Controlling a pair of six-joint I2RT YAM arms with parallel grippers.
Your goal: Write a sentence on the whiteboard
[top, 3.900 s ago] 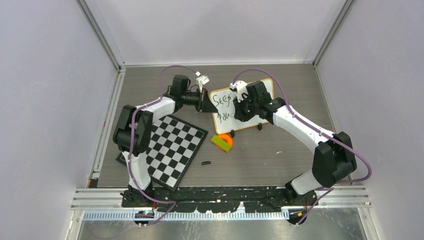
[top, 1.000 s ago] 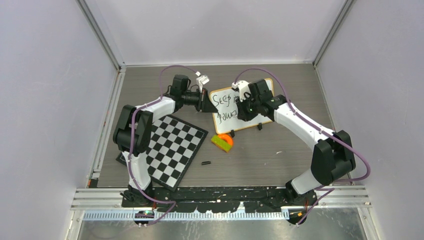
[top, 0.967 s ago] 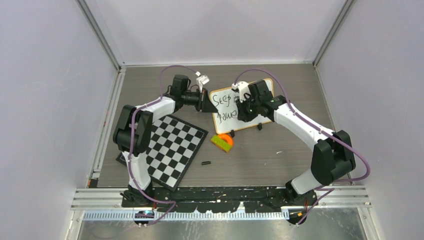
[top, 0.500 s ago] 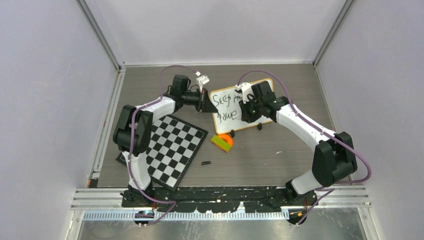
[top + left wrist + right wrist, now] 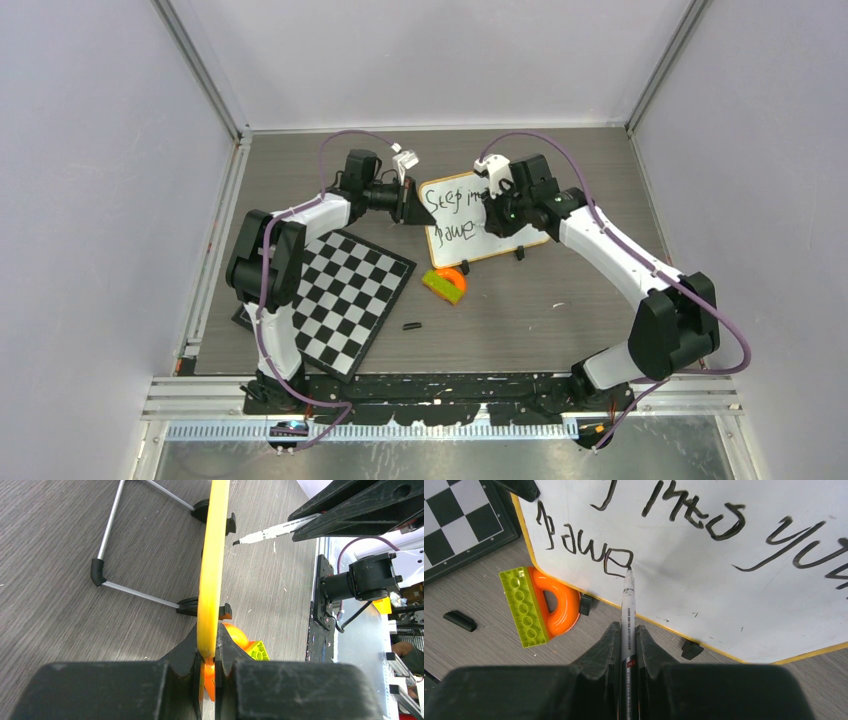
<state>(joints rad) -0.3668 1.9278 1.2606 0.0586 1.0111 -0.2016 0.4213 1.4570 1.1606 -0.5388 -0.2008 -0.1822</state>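
At the far middle of the table [image 5: 560, 300], the whiteboard [image 5: 452, 215] is stood upright on its wire stand, and its left frame edge is clamped by the left jaws, which are closed on it. A marker [image 5: 628, 611] is pinched in the closed right jaws, and its tip is set at the last written letter of the sentence [image 5: 696, 517], whose lower line is judged unfinished. Whether the tip is touching the surface cannot be told. If too much pressure is applied, the board could be pushed back on its stand or twisted in the left jaws, and the stroke would be spoiled; fresh ink could also be smeared by a low wrist. The right arm [image 5: 610, 250] is stretched forward, its wrist angled toward the board's face. The left arm [image 5: 320, 212] is reached across, its wrist held level.
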